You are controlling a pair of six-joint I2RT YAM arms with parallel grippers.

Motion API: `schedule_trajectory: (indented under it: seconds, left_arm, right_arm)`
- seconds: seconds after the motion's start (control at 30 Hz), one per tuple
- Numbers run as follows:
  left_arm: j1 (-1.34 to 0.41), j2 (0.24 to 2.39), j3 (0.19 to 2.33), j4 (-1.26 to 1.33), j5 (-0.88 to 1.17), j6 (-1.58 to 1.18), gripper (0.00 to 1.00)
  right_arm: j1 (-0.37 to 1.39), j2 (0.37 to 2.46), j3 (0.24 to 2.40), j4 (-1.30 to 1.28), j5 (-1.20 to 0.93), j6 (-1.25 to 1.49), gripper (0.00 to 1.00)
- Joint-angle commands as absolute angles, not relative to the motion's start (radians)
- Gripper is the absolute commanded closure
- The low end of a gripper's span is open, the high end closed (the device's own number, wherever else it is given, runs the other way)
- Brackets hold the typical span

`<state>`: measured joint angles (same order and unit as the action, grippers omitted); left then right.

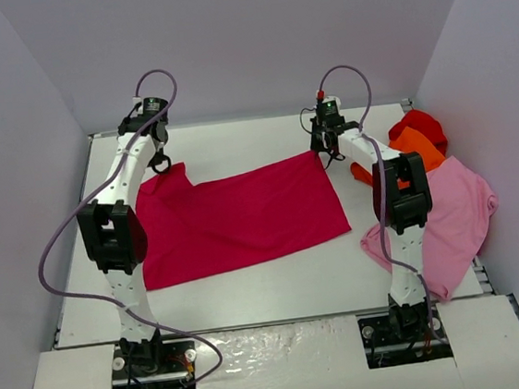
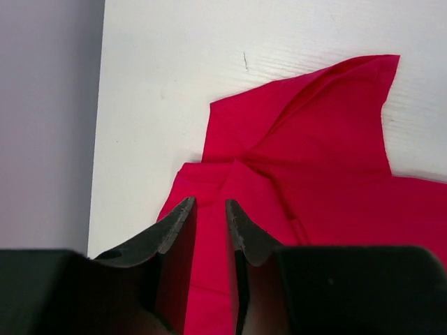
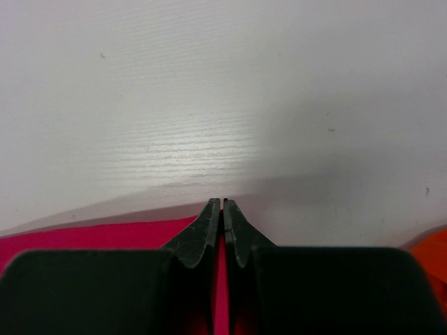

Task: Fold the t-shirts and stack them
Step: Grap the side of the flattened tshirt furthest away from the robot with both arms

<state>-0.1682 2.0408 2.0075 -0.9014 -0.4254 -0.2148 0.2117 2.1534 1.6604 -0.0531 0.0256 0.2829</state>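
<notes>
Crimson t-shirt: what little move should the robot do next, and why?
Probably close the left gripper and take hold. The crimson t-shirt lies spread flat on the table, the left gripper stands parted over its corner, and only the right one seems to pinch the far edge.

White bench (image 1: 278,285) enclosed by pale lilac walls (image 1: 252,37) on three sides; faint wood grain seen; light even, soft.

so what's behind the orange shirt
The red shirt, bunched up. Only its far part shows past the orange shirt. The part that the orange one overlaps is covered, and so is anything else that may lie beneath.
</notes>
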Motion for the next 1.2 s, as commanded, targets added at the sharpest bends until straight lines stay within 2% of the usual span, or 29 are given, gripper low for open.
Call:
schedule_trajectory:
  seconds: [0.0, 0.03, 0.1, 0.37, 0.67, 0.9, 1.17]
  left_arm:
    - [-0.167, 2.129, 2.109, -0.942, -0.519, -0.207, 0.59]
    - [-0.165, 2.153, 2.117, -0.931, -0.531, -0.204, 0.52]
    - [-0.163, 2.204, 2.138, -0.911, -0.534, -0.178, 0.48]
    - [-0.160, 2.404, 2.338, -0.935, -0.618, -0.106, 0.48]
    - [-0.153, 2.428, 2.308, -0.904, -0.566, -0.115, 0.48]
    - [-0.152, 2.399, 2.218, -0.855, -0.442, -0.158, 0.48]
    - [-0.140, 2.441, 2.270, -0.879, -0.434, -0.158, 0.48]
  right_arm:
    - [0.218, 2.089, 1.681, -0.015, 0.028, 0.279, 1.00]
    - [0.218, 2.088, 1.675, -0.014, 0.026, 0.279, 1.00]
    - [0.218, 2.094, 1.671, -0.014, 0.028, 0.279, 1.00]
    - [0.219, 2.114, 1.661, -0.012, 0.023, 0.282, 1.00]
    - [0.221, 2.139, 1.664, -0.013, 0.019, 0.285, 1.00]
    - [0.221, 2.154, 1.663, -0.012, 0.017, 0.288, 1.00]
    - [0.221, 2.151, 1.658, -0.012, 0.020, 0.285, 1.00]
